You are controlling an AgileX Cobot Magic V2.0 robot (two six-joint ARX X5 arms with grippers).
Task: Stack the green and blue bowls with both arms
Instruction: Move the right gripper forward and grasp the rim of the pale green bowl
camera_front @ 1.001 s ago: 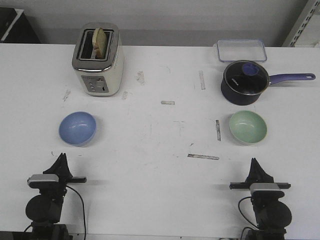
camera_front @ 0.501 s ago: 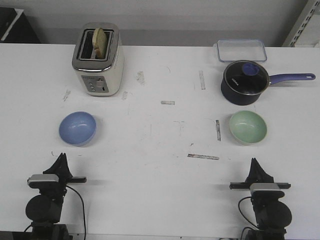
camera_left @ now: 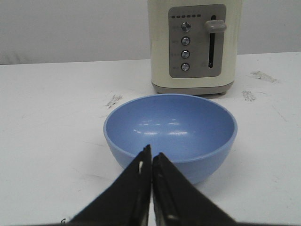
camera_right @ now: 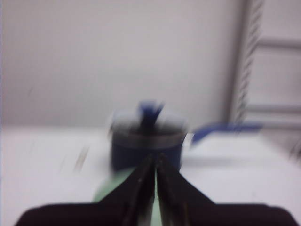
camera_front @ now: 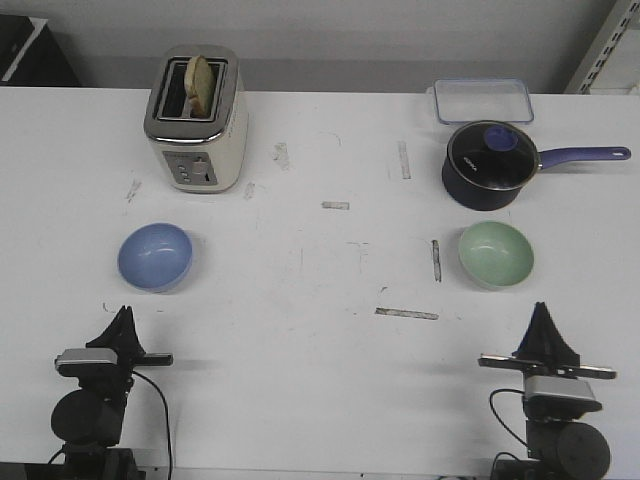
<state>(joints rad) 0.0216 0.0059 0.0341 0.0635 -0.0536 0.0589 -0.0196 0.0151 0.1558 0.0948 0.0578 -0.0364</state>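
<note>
I'm looking at a lab bench staged as a kitchen: a scuffed white table (camera_front: 320,300) against a bare grey wall, with a cream toaster (camera_front: 195,120), navy saucepan (camera_front: 490,165), clear plastic container (camera_front: 482,100) and metal shelving (camera_front: 610,45) at the edge.

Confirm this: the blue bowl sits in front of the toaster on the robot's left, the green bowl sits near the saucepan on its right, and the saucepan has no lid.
One thing is wrong: the saucepan does have a lid, with a blue knob on top, as the front view shows. The rest holds: the blue bowl sits in front of the toaster on the left, and the green bowl sits near the saucepan on the right.
</note>
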